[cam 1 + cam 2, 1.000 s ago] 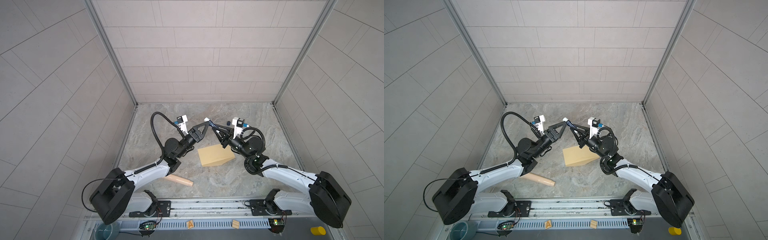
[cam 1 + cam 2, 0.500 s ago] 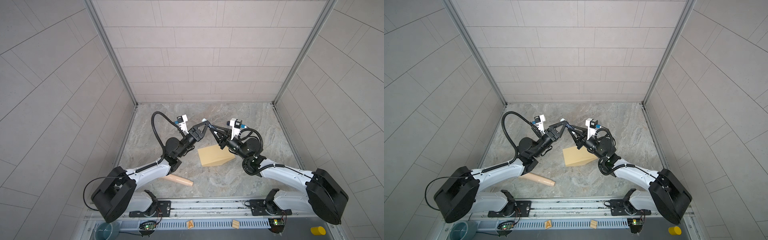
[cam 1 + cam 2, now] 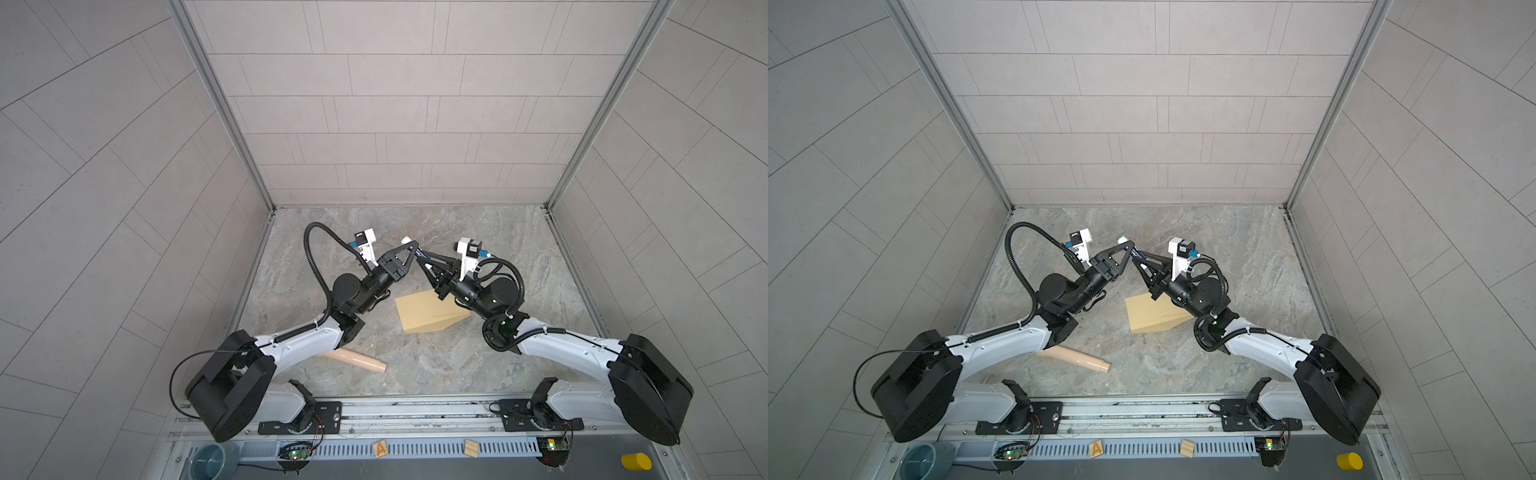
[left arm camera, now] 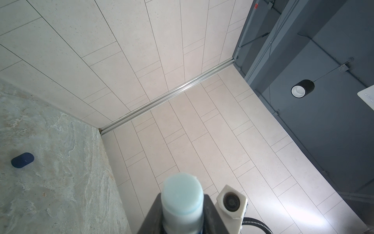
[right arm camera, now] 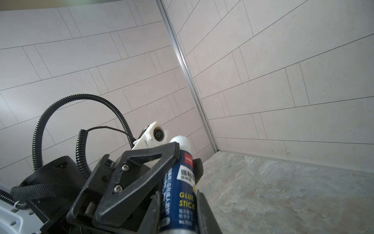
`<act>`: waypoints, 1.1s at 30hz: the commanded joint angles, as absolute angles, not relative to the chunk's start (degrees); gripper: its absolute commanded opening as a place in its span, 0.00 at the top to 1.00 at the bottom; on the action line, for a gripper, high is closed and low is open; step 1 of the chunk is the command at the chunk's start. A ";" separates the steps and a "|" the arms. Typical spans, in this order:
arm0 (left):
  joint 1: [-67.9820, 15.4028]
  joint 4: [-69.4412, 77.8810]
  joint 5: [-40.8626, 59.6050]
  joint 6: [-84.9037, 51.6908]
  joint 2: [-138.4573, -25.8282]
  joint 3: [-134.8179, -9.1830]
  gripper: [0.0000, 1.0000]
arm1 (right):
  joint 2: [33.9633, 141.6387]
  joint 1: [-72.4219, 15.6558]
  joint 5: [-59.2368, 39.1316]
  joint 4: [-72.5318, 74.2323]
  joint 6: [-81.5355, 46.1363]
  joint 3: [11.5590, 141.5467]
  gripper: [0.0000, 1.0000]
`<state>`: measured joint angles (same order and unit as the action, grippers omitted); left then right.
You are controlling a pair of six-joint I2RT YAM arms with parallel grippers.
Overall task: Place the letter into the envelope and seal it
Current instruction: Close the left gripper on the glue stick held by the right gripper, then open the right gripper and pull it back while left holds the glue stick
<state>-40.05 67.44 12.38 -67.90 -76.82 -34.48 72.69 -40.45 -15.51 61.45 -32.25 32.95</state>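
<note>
A dark blue glue stick [image 5: 183, 182] with a pale tip [image 4: 182, 190] is held in the air between both arms, above the middle of the table. My right gripper [image 5: 178, 202] is shut on its lower body. My left gripper [image 4: 182, 202] has its dark fingers [image 5: 168, 154] against the stick's upper part, just below the tip [image 3: 406, 240]. The tan envelope [image 3: 424, 313] lies flat on the table below them, its right end under the right arm; it shows in both top views [image 3: 1150, 311]. The letter is out of view.
A dark blue cap [image 4: 22, 160] lies on the marble table. A beige cylinder [image 3: 357, 360] lies near the front, beside the left arm. Tiled walls close in three sides. Past the front rail sit a teal bowl [image 3: 212, 457], wooden blocks [image 3: 380, 449] and a yellow cylinder [image 3: 636, 461].
My left gripper's jaws have closed in on the upper part of the glue stick. The right gripper has shifted slightly left, keeping its grip on the stick.
</note>
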 commanded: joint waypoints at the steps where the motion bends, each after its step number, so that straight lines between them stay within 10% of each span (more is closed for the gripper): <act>1: -40.58 70.62 13.36 -66.29 -77.07 -35.85 0.85 | 72.99 -40.78 -14.86 63.18 -33.14 33.95 1.00; 10: -40.52 65.74 14.30 -62.05 -75.03 -35.84 1.00 | 72.49 -40.78 -14.55 60.95 -33.84 34.12 0.82; 13: -40.44 59.93 14.17 -57.73 -72.40 -35.89 1.00 | 70.00 -40.69 -14.31 55.90 -31.68 34.33 0.38; 15: -40.35 54.99 13.68 -54.47 -70.28 -36.12 1.00 | 67.46 -40.69 -14.50 50.46 -29.22 34.88 0.29; 33: -40.20 16.49 7.29 -22.85 -56.26 -37.59 1.00 | 47.05 -39.40 0.80 -3.20 -37.37 35.78 0.13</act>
<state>-40.16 20.47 9.21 -28.36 -57.54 -37.06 48.38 -39.57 -3.20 5.69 -30.57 36.38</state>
